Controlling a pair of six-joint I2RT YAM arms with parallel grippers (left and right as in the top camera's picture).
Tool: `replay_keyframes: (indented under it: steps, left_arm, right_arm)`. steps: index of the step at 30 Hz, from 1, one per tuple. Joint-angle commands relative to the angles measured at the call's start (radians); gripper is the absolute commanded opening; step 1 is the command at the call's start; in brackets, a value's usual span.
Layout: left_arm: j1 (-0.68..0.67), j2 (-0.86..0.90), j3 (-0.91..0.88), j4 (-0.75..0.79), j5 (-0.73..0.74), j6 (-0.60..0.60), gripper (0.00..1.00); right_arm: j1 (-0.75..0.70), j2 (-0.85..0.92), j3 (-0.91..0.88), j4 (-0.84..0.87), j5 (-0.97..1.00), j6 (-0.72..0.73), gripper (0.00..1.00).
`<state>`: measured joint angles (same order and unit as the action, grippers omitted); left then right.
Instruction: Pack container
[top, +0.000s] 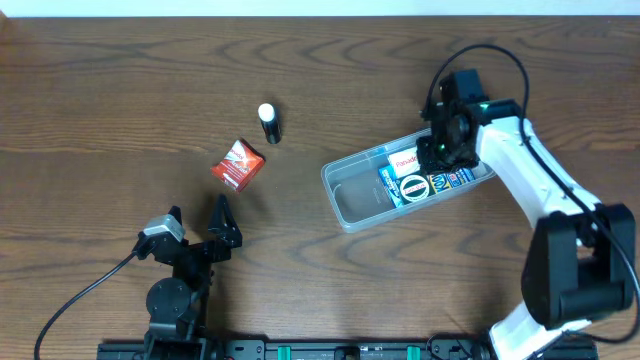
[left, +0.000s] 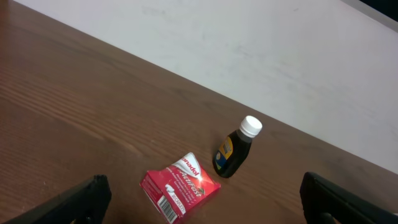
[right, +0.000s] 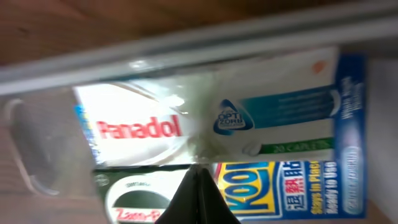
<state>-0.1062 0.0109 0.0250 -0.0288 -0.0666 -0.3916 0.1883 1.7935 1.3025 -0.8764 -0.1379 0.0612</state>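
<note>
The clear plastic container (top: 350, 205) lies right of centre, its left half bare. Its right half holds a white Panadol box (top: 405, 160), a dark round-label box (top: 413, 186) and a blue Kool box (top: 457, 178). My right gripper (top: 441, 150) hangs over these boxes, fingers shut tip to tip (right: 199, 169) with nothing between them. The right wrist view shows the Panadol box (right: 140, 127), the Kool box (right: 292, 186) and the container's wall (right: 186, 43). My left gripper (top: 198, 215) is open and empty near the front left (left: 204, 199).
A red Panadol box (top: 237, 164) (left: 180, 190) and a dark bottle with a white cap (top: 269, 122) (left: 235, 151) lie on the wooden table left of the container, ahead of the left gripper. A white wall edge shows behind (left: 280, 56).
</note>
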Motion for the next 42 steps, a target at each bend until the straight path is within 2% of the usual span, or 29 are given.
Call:
replay_keyframes:
  steps: [1,6,11,16,20,23,28,36,42]
  left_arm:
    - [0.005,-0.007,-0.021,-0.036,-0.027,0.016,0.98]
    - [0.005,-0.007,-0.021,-0.036,-0.027,0.016,0.98]
    - [0.005,-0.007,-0.021,-0.036,-0.027,0.016,0.98]
    - [0.005,-0.007,-0.021,-0.036,-0.027,0.016,0.98]
    - [0.005,-0.007,-0.021,-0.036,-0.027,0.016,0.98]
    - [0.005,-0.007,-0.021,-0.036,-0.027,0.016,0.98]
    - [0.005,-0.007,-0.021,-0.036,-0.027,0.016,0.98]
    - [0.005,-0.007,-0.021,-0.036,-0.027,0.016,0.98]
    - [0.005,-0.007,-0.021,-0.036,-0.027,0.016,0.98]
  right_arm:
    - [-0.006,-0.058,0.024,0.008,0.028,-0.018,0.01]
    - [-0.005,-0.101,0.025,0.028,-0.017,-0.021,0.01]
    - [-0.004,-0.138,0.025,-0.021,-0.208,-0.127,0.01]
    - [-0.004,-0.164,0.025,-0.086,-0.502,-0.336,0.01]
    - [0.01,-0.172,0.025,-0.216,-0.655,-0.598,0.01]
    - [0.045,-0.171,0.024,-0.291,-0.645,-0.748,0.01]
    - [0.182,-0.171,0.023,-0.294,-0.555,-0.889,0.01]
    - [0.431,-0.171,0.023,-0.283,-0.215,-0.9,0.01]
    - [0.517,-0.169,0.021,-0.275,-0.122,-0.88,0.01]
